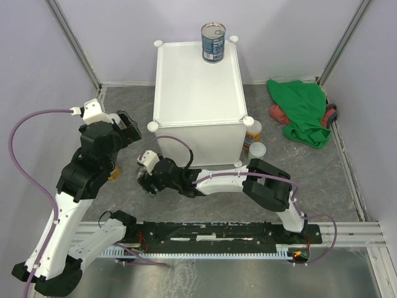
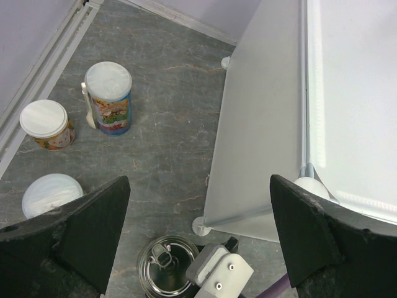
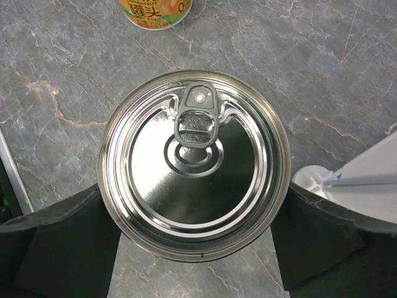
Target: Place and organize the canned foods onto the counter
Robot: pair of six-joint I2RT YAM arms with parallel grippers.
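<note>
While the left arm (image 1: 93, 161) holds the left jaws spread wide and empty over the floor (image 2: 167, 124), the nearest danger sits at the left of the top view. Those jaws hover just above the spot where the right arm (image 1: 229, 180) works, so a careless rise could knock the 2 arms together.

Toward the centre, the right jaws straddle the silver-topped can (image 3: 195, 167), which stands on the floor near the lower-left corner of the counter (image 1: 198, 81). Its rim hides the pads, so whether they are pinching it cannot be told. An off-centre grip on smooth metal could let the can slip or tip. At the right edge of the right wrist view, a white foot (image 3: 313, 180) of the counter lies just beside 1 finger, which could snag there. The lift must also pass the counter's wall and corner knob (image 1: 152, 126), and clipping either would probably shake the can loose. On top, the blue can (image 1: 213, 41) stands near the far rim, so a clumsy placing might push it off.

Counted, there are 7 cans:
- 3 white-lidded cans (image 2: 107, 96) on the floor at the left of the left wrist view
- 1 silver-topped can between the right jaws
- 1 blue can on the counter
- 2 more cans (image 1: 253, 131) on the floor beside the counter's lower-right corner

There is also 1 counter, 2 arms, and 1 green cloth (image 1: 301, 112) at the upper right.
</note>
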